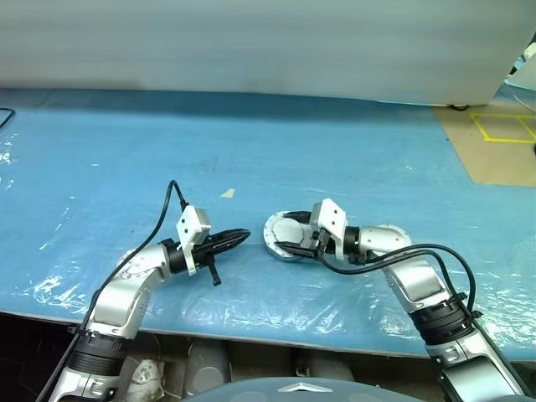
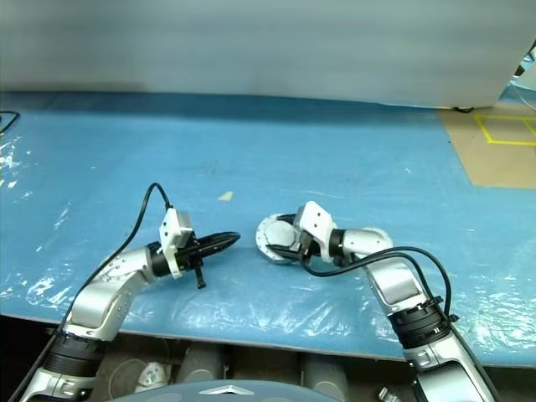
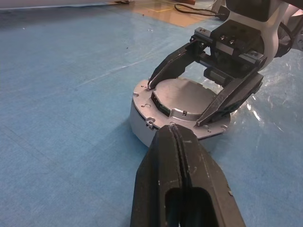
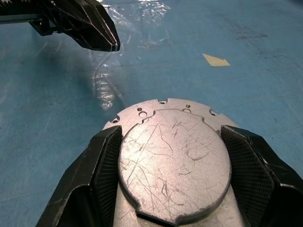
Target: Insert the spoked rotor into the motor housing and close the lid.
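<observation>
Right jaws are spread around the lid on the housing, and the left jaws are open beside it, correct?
Not quite: the left gripper is shut, jaws pressed together, as the left wrist view shows. The right gripper does straddle the lid on the motor housing.

We find the scene evenly and brightly lit from overhead. Glare streaks the crinkled blue plastic sheet [image 1: 352, 167] near its front edge. The lid [image 4: 175, 165] shows sharp scratches. Shadows are short and soft; the far background is slightly hazy.
</observation>
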